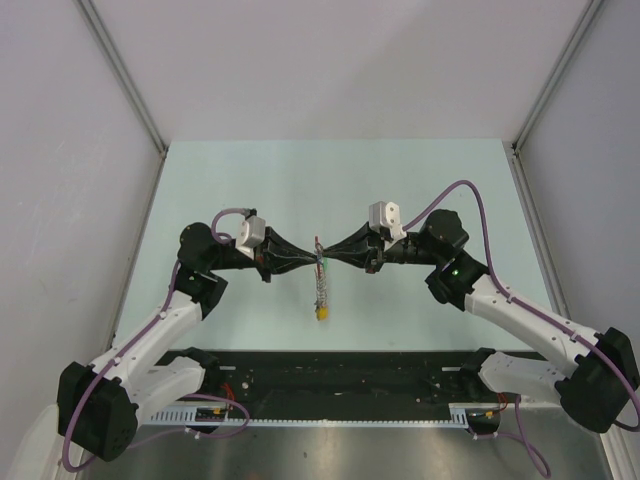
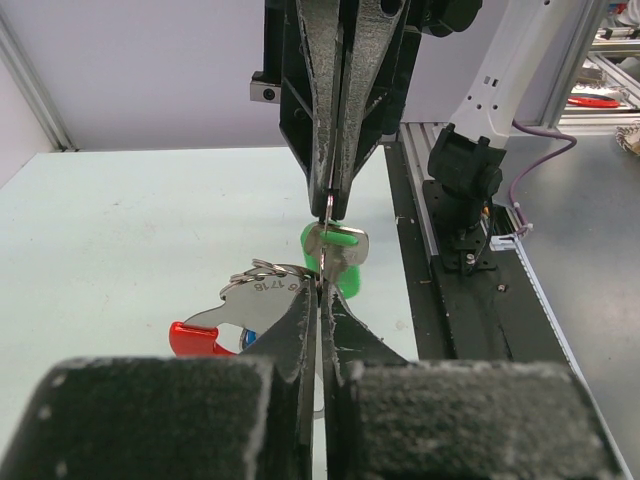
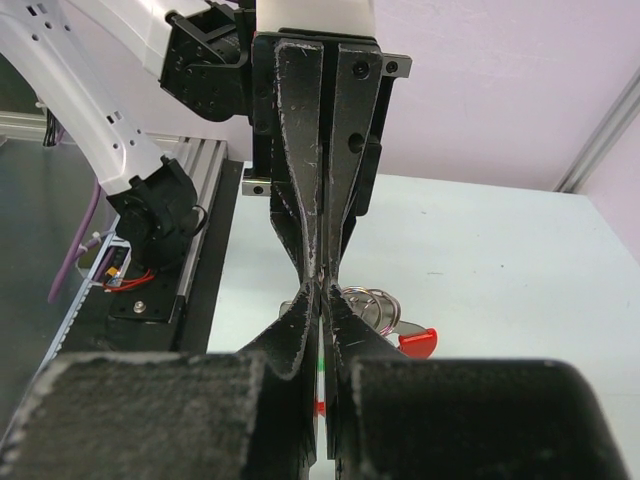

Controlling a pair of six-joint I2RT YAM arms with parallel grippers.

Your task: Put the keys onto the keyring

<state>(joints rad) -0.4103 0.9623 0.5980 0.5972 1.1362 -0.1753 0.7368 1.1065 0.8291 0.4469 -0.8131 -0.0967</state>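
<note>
Left fingers (image 2: pixel 322 300): pinched shut on keyring (image 2: pixel 262 287).
Right fingers (image 3: pixel 322 300): closed beside keyring — grasped item unclear.
Progress: green key (image 2: pixel 338 252) at keyring, threading judged unfinished.

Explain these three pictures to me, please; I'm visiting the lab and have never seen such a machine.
These are two robot arms bolted at the near edge of a pale table. One picture looks down from above; the other two come from cameras on each wrist, facing each other. The left gripper and right gripper meet tip to tip, both shut, above the table's middle. Between them they pinch the keyring, which dangles down with a yellow tag. The left wrist view shows a green key, a silver tag and a red piece hanging there.
</note>
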